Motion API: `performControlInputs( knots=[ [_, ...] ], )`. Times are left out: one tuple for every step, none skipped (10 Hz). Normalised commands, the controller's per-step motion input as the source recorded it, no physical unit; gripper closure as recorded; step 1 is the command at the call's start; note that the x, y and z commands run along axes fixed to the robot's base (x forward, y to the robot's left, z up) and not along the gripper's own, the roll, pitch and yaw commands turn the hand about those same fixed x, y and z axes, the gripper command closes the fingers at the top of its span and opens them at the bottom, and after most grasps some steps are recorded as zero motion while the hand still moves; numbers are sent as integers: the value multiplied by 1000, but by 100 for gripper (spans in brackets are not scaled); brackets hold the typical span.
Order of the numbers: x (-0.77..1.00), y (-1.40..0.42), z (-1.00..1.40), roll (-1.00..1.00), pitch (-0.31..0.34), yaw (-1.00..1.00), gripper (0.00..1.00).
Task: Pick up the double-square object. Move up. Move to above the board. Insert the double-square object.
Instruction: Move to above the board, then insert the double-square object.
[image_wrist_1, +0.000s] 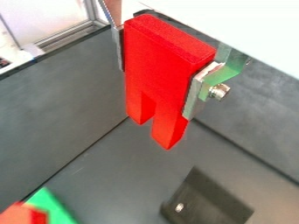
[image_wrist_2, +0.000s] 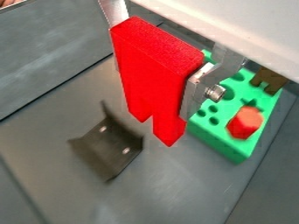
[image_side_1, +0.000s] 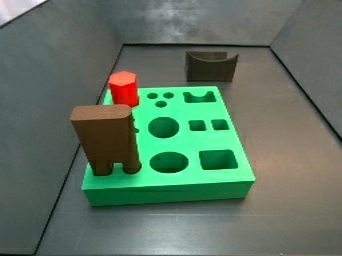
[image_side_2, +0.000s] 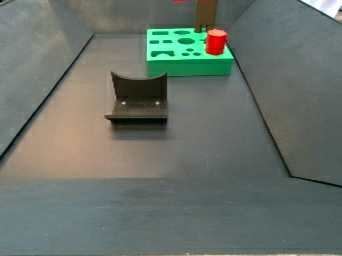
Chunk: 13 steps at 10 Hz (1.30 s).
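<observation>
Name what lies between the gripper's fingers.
In both wrist views, the gripper holds the double-square object between its fingers, legs down.

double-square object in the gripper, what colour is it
Bright red. The double-square object shows best in a wrist view, clamped in the gripper above the floor.

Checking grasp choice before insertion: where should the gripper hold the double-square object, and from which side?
Grip the solid upper body, from above, fingers on its two flat opposite side faces, legs left free. The gripper is doing that now: the double-square object hangs upright in the wrist views, both legs pointing down and clear, which suits lowering into the board.
</observation>
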Motion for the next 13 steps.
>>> performControlInputs(
  knots=[
    [-113, -1000, 169, 31, 3, 5, 100],
    [-118, -1000, 170, 21, 2, 8, 100],
    [-119, -1000, 173, 8, 5, 8, 100],
    [-117, -1000, 175, 0, 7, 7, 100],
    [-119, -1000, 179, -1, 11, 6, 100],
    [-114, -1000, 189, -5, 17, 6, 100],
    [-111, -1000, 193, -7, 27, 8, 100],
    [-101, -1000, 204, 1, 38, 7, 100],
    [-100, -1000, 211, -7, 48, 4, 100],
    [-63, -785, 181, 10, 61, 9, 100],
    [7, -370, 92, 1, 81, 6, 100],
    [33, -182, 54, -3, 95, 5, 100],
    [0, 0, -31, 0, -7, 0, 100]
  ],
)
